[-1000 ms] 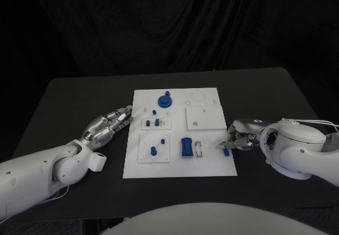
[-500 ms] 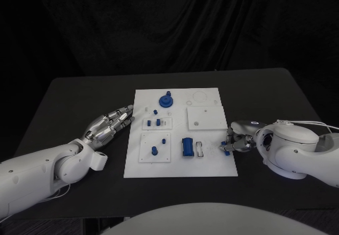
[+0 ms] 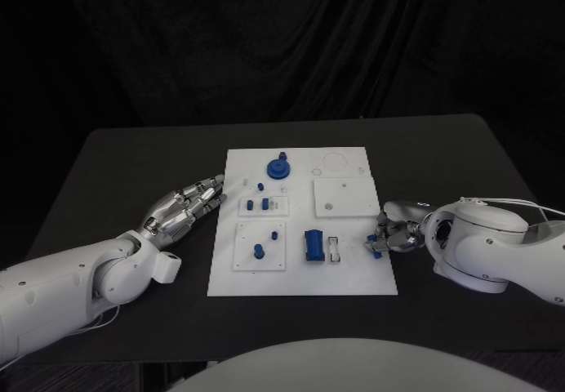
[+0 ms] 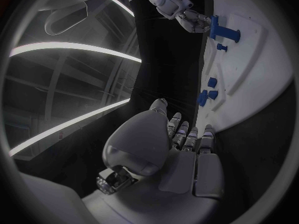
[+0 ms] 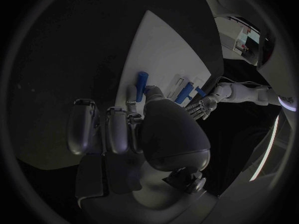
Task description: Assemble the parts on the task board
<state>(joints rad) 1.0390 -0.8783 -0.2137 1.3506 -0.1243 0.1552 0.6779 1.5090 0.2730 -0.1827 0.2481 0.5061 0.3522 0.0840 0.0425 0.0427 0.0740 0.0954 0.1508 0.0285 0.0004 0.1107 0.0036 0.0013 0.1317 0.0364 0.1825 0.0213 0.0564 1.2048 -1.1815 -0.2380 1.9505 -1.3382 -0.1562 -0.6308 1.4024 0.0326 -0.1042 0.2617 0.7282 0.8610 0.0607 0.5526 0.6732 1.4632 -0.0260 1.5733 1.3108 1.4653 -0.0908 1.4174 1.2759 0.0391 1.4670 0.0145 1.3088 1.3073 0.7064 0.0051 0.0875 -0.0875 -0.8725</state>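
Note:
The white task board (image 3: 353,273) lies mid-table. On it stand a blue knob (image 3: 277,168), a blue cylinder (image 3: 312,245) and several small blue pegs (image 3: 252,205). My right hand (image 3: 398,229) sits at the board's right edge and pinches a small blue peg (image 3: 375,244) just over that edge. In the right wrist view the peg (image 5: 141,83) sticks out between the thumb and a fingertip (image 5: 133,103), over the board (image 5: 165,45). My left hand (image 3: 184,209) lies flat with fingers stretched out, beside the board's left edge, holding nothing; it is also in its own wrist view (image 4: 181,149).
A raised white square plate (image 3: 341,196) occupies the board's right middle, and a small pale piece (image 3: 335,248) lies right of the cylinder. Bare black table (image 3: 141,163) surrounds the board. The left wrist view shows the board (image 4: 261,69) and the right hand (image 4: 190,20) across it.
My right hand has held the blue peg in about the same place at the board's right edge. The left hand has stayed put.

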